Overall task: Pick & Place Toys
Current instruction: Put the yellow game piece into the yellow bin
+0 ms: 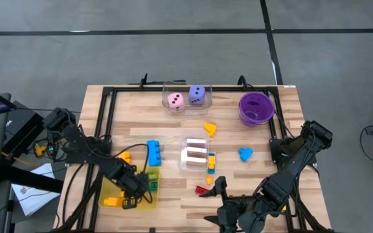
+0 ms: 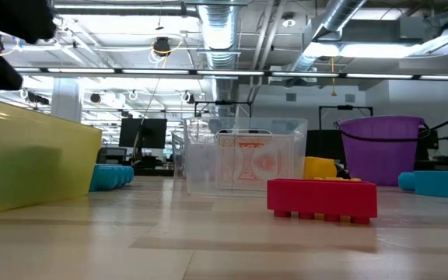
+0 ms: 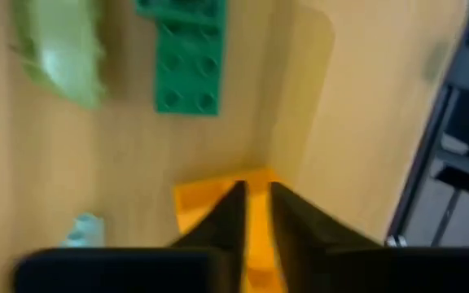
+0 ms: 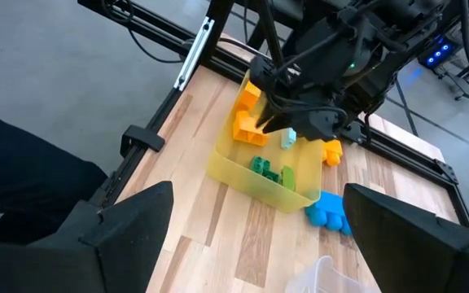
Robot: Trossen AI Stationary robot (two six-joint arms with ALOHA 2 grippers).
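Left gripper (image 3: 255, 213) is down inside the yellow translucent tray (image 1: 112, 191) at the lower left of the overhead frame, its fingers nearly pressed together over an orange brick (image 3: 204, 201) in its own wrist view; whether it has hold of that brick, and whether it is there to lift it or set it down, I cannot tell. Right gripper (image 4: 255, 232) waits at the bottom centre of the overhead frame with its fingers spread wide and nothing between them.

As for progress, I'd call it partway. The tray already holds a green brick (image 3: 187, 55), a pale green shape (image 3: 59, 49) and some orange pieces. The pink die (image 1: 175, 100) and purple die (image 1: 197, 95) sit in a clear box (image 1: 166, 90) at the top centre. Left out on the wood: a blue brick (image 1: 153, 153) just right of the tray, a yellow shape (image 1: 210, 128), a blue shape (image 1: 245, 154), a red brick (image 2: 322, 199) near the bottom centre, and a few small pieces beside a second clear box (image 1: 195, 153) (which seems to hold playing cards). The purple bowl (image 1: 256, 107) at upper right looks empty from above.

The table (image 1: 290, 194) is pale wood planking framed by black rails. Beyond it the level view shows an open workshop with exposed ceiling ducts, strip lights and monitors; the floor is grey concrete.
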